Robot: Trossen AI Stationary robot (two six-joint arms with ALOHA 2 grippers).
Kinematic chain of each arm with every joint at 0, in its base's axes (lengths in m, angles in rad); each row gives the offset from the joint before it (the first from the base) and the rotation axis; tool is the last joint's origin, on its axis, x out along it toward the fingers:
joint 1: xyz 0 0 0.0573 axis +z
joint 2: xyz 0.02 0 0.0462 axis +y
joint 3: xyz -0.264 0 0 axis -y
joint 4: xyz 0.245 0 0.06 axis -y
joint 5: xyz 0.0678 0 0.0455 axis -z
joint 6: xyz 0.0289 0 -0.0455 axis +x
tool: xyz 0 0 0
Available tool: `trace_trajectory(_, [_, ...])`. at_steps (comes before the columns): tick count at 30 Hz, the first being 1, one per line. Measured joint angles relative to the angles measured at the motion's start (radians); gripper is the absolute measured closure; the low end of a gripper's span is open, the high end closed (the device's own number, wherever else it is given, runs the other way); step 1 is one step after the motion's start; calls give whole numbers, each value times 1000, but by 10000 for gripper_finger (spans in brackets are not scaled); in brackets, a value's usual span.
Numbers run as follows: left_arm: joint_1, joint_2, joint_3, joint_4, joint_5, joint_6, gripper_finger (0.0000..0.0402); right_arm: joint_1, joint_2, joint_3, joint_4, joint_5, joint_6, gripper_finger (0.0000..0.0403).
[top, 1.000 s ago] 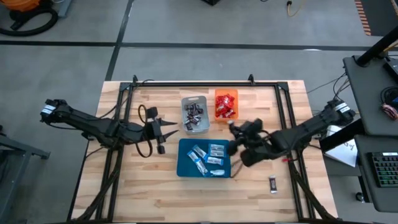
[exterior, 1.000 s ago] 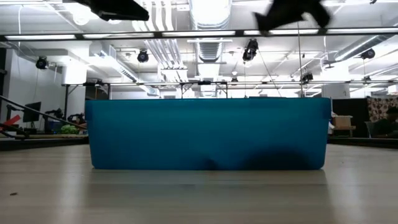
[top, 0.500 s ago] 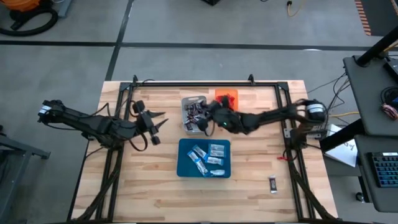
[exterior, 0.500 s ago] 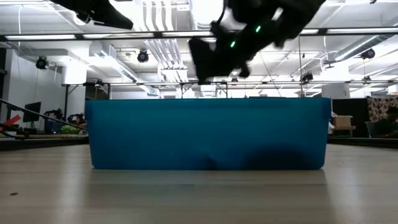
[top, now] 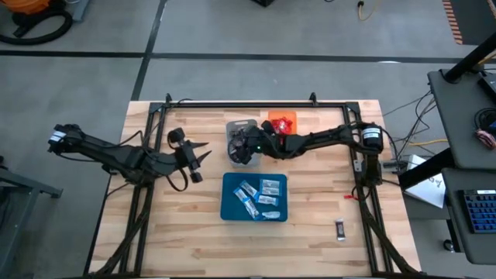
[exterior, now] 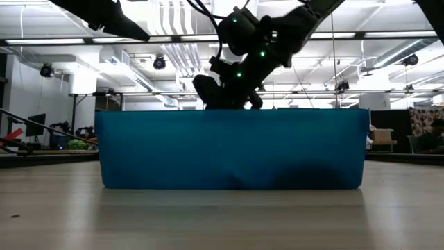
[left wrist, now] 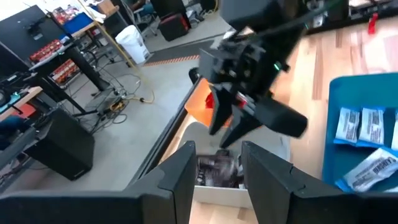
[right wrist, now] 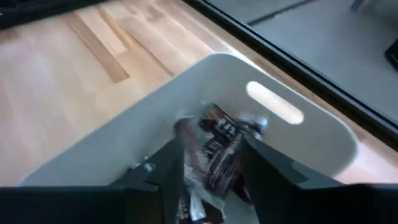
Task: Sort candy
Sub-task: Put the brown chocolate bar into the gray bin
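Note:
The grey tray holds dark mini bars, the orange tray red packets, and the blue tray blue-and-white bars. My right gripper reaches across the orange tray and stands open low over the grey tray. A dark bar shows between its fingers. My left gripper hangs open to the left of the grey tray, pointing at it, with nothing between its fingers. One dark bar lies on the table near the front right. My right gripper points slanting down into the grey tray, and a dark bar's wrapper lies in the gap between its fingers. Whether the fingers touch that bar I cannot tell.
The three trays stand close together at mid table, the blue one nearest the front. A black frame runs along the far edge and down both sides. Bare wood lies left and right of the blue tray.
My right gripper has swung from beside the blue tray's right side toward the far left, across the orange tray, and sunk over the grey tray. My left gripper has drawn back a little toward the table's left edge.

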Motion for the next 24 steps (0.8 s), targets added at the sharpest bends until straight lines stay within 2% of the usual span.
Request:
trace_trajectory(5, [0,36,0,-1,0,-19,287,0,-32,79,-264,-14,38,215])
trace_trajectory(8, [0,63,0,-1,0,-63,287,18,-50,124,-446,-61,76,202])
trace_trajectory(13, [-5,107,0,-23,1,-140,287,76,-98,196,-831,-257,191,196])
trace_trajectory(19, [-8,146,0,-49,2,-194,287,226,-157,184,-1242,-469,483,197])
trace_trajectory(24, [-8,160,0,-49,2,-205,287,371,-197,97,-1317,-618,768,197])
